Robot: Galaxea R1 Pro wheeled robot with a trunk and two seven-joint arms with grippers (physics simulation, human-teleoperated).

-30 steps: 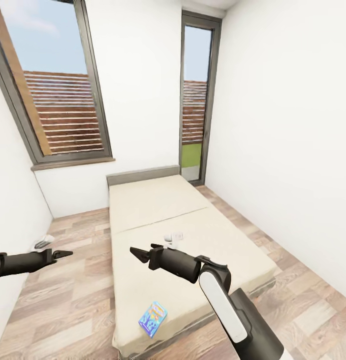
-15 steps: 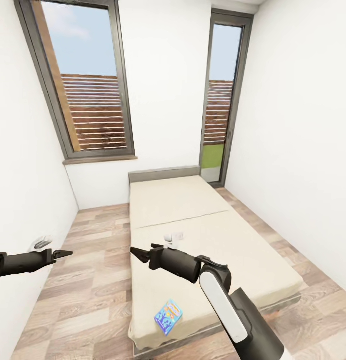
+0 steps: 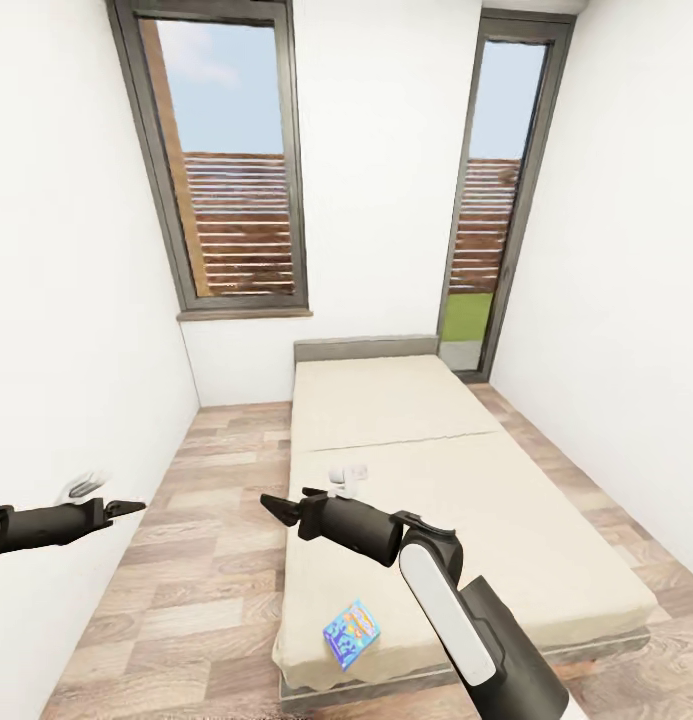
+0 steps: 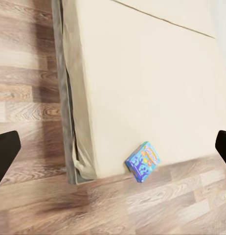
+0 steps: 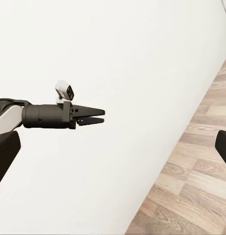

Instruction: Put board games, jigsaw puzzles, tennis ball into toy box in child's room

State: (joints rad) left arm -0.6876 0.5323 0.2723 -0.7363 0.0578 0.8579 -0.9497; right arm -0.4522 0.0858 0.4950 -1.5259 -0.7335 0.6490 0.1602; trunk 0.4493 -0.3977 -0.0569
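One board game (image 3: 353,632), a flat blue box with colourful print, lies on the bed (image 3: 546,520) near the front left corner of its cream mattress. The left wrist view has the same board game (image 4: 142,160) at the mattress edge, beside the wood floor. My left gripper (image 3: 126,508) hangs open over the floor, left of the bed. My right gripper (image 3: 276,508) stands open by the bed's left edge, well above the game, holding nothing. The right wrist view looks at the left gripper (image 5: 96,116) against the white wall. The table, toy box, jigsaw puzzles and tennis ball are out of view.
A white wall (image 3: 76,300) runs close along the left. Two tall windows (image 3: 236,180) stand behind the bed's grey headboard (image 3: 364,347). A strip of wood-plank floor (image 3: 216,520) lies between the wall and the bed, another on the right.
The whole picture has shifted: the camera has turned, so the bed and the game sit further right. Both arms hold the same pose and the grippers stay empty.
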